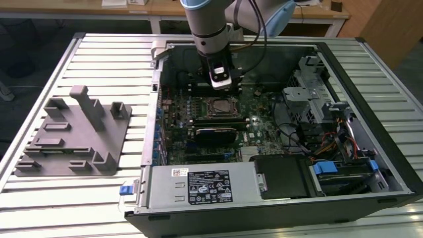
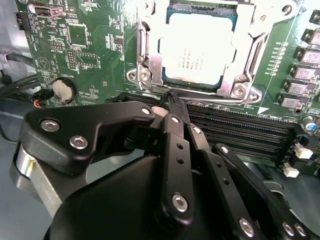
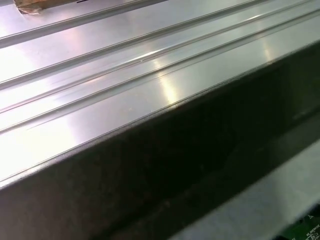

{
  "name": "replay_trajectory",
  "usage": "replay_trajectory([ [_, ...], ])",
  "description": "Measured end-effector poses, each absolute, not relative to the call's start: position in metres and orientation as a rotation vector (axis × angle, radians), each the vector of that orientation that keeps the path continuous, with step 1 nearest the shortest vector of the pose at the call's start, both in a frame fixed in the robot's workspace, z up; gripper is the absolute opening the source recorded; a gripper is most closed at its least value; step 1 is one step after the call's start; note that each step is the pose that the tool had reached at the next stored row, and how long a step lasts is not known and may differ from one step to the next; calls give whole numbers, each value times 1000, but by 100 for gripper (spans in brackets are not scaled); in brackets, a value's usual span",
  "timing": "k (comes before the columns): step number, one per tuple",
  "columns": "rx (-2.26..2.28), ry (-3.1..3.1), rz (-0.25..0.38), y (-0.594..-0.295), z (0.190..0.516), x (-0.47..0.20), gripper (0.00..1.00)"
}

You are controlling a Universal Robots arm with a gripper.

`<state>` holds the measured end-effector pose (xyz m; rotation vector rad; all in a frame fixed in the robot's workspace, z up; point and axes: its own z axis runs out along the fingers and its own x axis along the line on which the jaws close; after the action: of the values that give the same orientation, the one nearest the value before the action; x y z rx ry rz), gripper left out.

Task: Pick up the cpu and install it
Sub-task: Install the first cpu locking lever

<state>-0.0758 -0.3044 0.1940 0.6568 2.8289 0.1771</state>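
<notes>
The cpu [image 2: 197, 52], a silver-grey square chip, lies flat in its metal socket frame [image 2: 150, 60] on the green motherboard. In the exterior view the cpu [image 1: 218, 105] sits at the middle of the open computer case. My gripper [image 2: 172, 100] hovers just beside the socket's edge, over the memory slots, with its black fingers [image 2: 175, 130] pressed together and nothing between them. In the exterior view the gripper [image 1: 221, 89] hangs straight down inside the case, just behind the socket.
A grey plastic fixture tray [image 1: 73, 134] stands on the ribbed table at the exterior view's left. Inside the case are a black block [image 1: 215, 133], a power supply [image 1: 201, 186], drive cages [image 1: 310, 94] and cables. The case wall [image 3: 165, 170] shows beside the table slats.
</notes>
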Motion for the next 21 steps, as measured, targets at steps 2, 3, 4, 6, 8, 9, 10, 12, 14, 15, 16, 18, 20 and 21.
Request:
replay_trajectory([
  [2, 657, 2828, 177, -305, 194, -76, 11],
  [3, 657, 2828, 177, -305, 194, -76, 11],
  [4, 656, 2827, 177, -305, 194, -76, 11],
  [6, 656, 2826, 177, -306, 193, -76, 11],
  [8, 655, 2824, 177, -306, 193, -76, 11],
  [9, 655, 2824, 178, -306, 192, -76, 11],
  [10, 655, 2823, 178, -306, 192, -76, 11],
  [12, 655, 2821, 179, -306, 191, -76, 11],
  [14, 654, 2821, 179, -306, 191, -76, 11],
  [15, 654, 2821, 179, -306, 191, -76, 11],
  [16, 655, 2821, 181, -306, 191, -76, 11],
  [18, 656, 2821, 188, -307, 191, -76, 11],
  [20, 657, 2822, 197, -307, 191, -76, 11],
  [21, 657, 2822, 199, -307, 191, -76, 11],
])
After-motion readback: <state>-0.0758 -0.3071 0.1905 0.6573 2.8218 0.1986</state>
